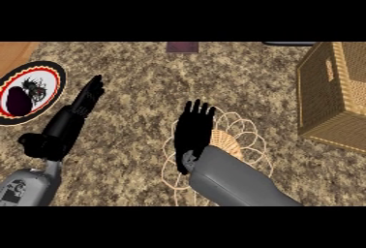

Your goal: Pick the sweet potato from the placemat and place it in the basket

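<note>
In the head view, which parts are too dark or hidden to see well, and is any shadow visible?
Head view: the right hand is a black shape covering much of the woven placemat, so nothing under it shows; the left hand is equally dark; the basket side is evenly lit; no clear cast shadows on the counter.

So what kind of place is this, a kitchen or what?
Probably a kitchen counter: a speckled stone-look worktop carries a wicker basket, a woven placemat and a patterned plate with something dark on it.
</note>
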